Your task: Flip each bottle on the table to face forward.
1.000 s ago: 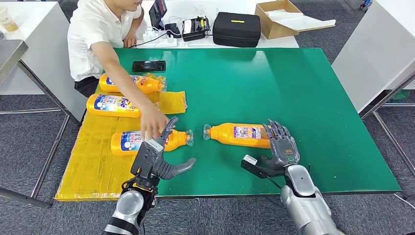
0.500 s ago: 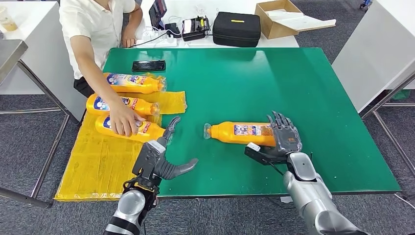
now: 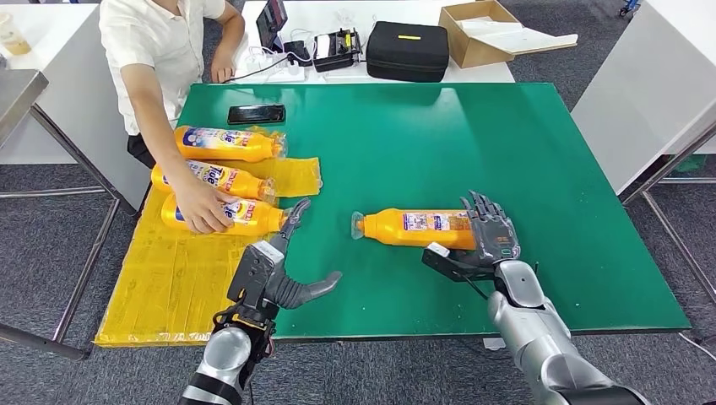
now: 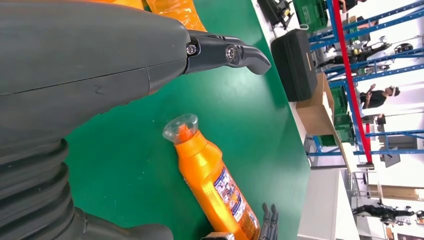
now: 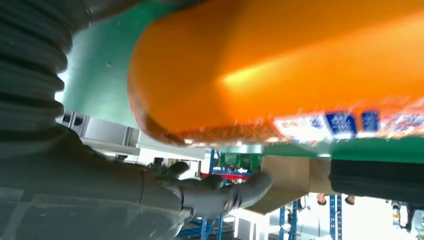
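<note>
Left hand: grey and dark, the left hand hovers over the near edge of the green table; fingers spread apart, thumb out to the side, holding nothing.
Right hand: the right hand sits at the base end of the orange bottle, fingers extended up against the bottle's end, thumb low on the near side. The right wrist view shows the bottle's rounded base right against the hand; the fingers do not clamp it.
Orange bottle: lies on its side on the bare green surface, cap toward the robot's left, a small printed label facing up; also seen in the left wrist view.
Yellow sheet: a yellow sheet covers the table's left part and hangs past its edge.
Other bottles: three orange bottles lie on the sheet, a near one, a middle one and a far one, caps toward the right.
Person: a person's hand rests on the near bottle of the three.
Phone: a black phone lies beyond the bottles.
Far table: a black case and a cardboard box sit on the white table behind.
</note>
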